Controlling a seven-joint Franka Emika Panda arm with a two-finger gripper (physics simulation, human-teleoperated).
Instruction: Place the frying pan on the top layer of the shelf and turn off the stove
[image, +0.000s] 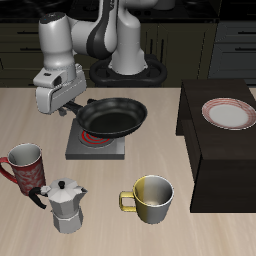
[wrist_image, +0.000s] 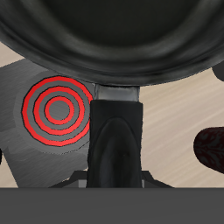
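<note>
The black frying pan (image: 113, 118) hangs slightly above the stove (image: 80, 150), shifted toward the shelf side. My gripper (image: 77, 103) is shut on the end of its long handle (wrist_image: 116, 131). In the wrist view the pan's underside (wrist_image: 114, 35) fills the top of the frame, and the handle runs straight back to me. The stove's red spiral coil (wrist_image: 59, 109) glows beside the handle and is partly uncovered (image: 93, 138). The dark shelf (image: 215, 165) stands apart from the pan, its flat top holding a plate. The stove's knob shows only partly.
A white red-rimmed plate (image: 228, 113) lies on the shelf top. Nearer the front edge stand a red patterned mug (image: 25, 165), a silver moka pot (image: 66, 206) and a yellow-white mug (image: 152, 198). A dark red object (wrist_image: 210, 144) shows in the wrist view.
</note>
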